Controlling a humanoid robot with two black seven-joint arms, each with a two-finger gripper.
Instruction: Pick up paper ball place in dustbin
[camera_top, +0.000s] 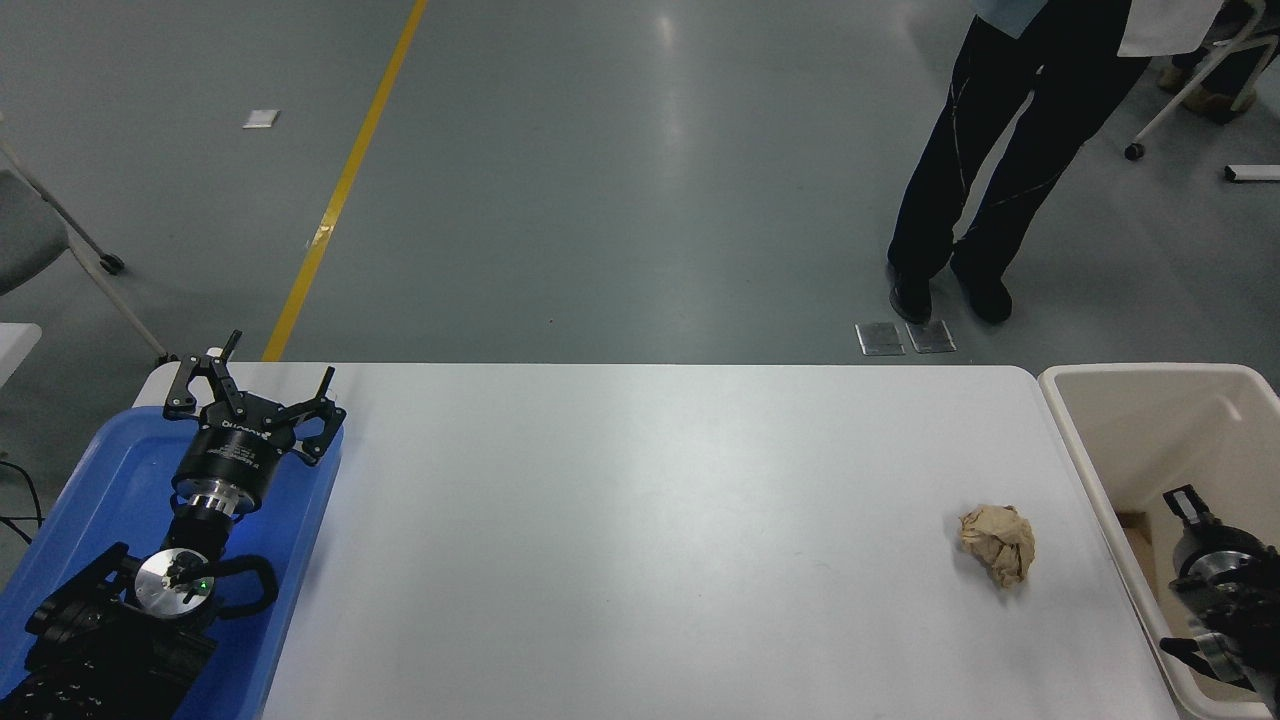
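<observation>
The paper ball (998, 542), a wrinkly tan-brown wad, lies on the white table (640, 540) near its right end, apart from both grippers. The dustbin (1075, 440), a cream-beige tub with a thick rim, stands just off the table's right edge. My right gripper (1200, 530) sits at the dustbin's mouth at the picture's lower right, to the right of the ball; its arm is cut off by the picture's edge. My left gripper (255, 388) is parked open and empty over the blue tray at the lower left.
A flat blue tray (110, 470) lies at the table's left end under the left arm. A person (985, 160) in dark trousers stands on the floor beyond the table's far right. A chair (40, 235) stands at the far left.
</observation>
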